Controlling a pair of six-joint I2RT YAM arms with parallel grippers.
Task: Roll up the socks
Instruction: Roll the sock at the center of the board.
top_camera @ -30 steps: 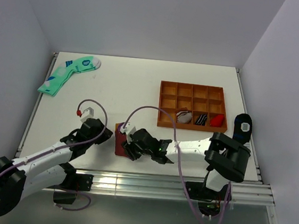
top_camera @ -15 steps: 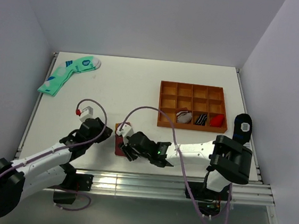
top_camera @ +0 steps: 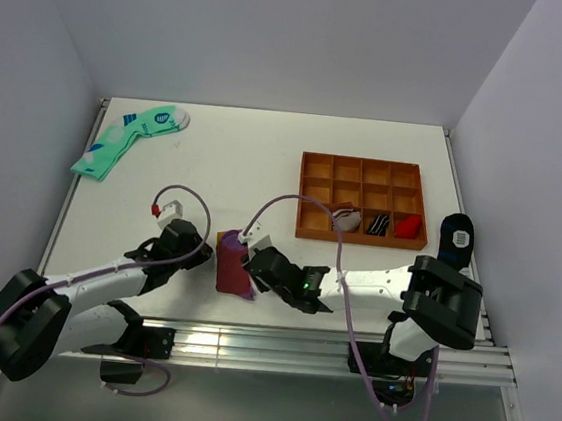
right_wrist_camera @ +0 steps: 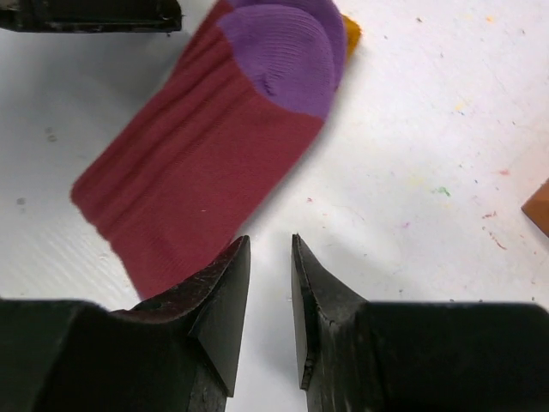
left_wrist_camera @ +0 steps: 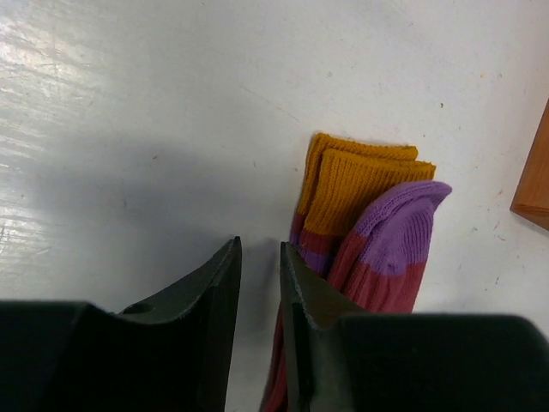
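The socks (top_camera: 229, 261) lie folded flat near the table's front edge, maroon with purple toes and mustard cuffs. In the left wrist view the mustard cuffs and a purple toe of the socks (left_wrist_camera: 377, 227) show just right of my left gripper (left_wrist_camera: 260, 246). Its jaws stand narrowly open over bare table, and the right finger (left_wrist_camera: 309, 296) is against the socks' left edge. My right gripper (right_wrist_camera: 270, 240) is also narrowly open with only table between the fingers. The socks (right_wrist_camera: 214, 129) lie ahead of it and to its left. In the top view my left gripper (top_camera: 205, 247) and right gripper (top_camera: 253, 265) flank the socks.
An orange compartment tray (top_camera: 315, 196) stands at the right and holds rolled socks in its front row. Mint-green socks (top_camera: 128, 139) lie at the back left. A black sock with a white patch hangs at the right edge. The table's front rail runs just in front of both grippers.
My right gripper's jaws have narrowed and it has come off the socks, which now lie longer and flatter. My left gripper is still beside the socks' left edge.
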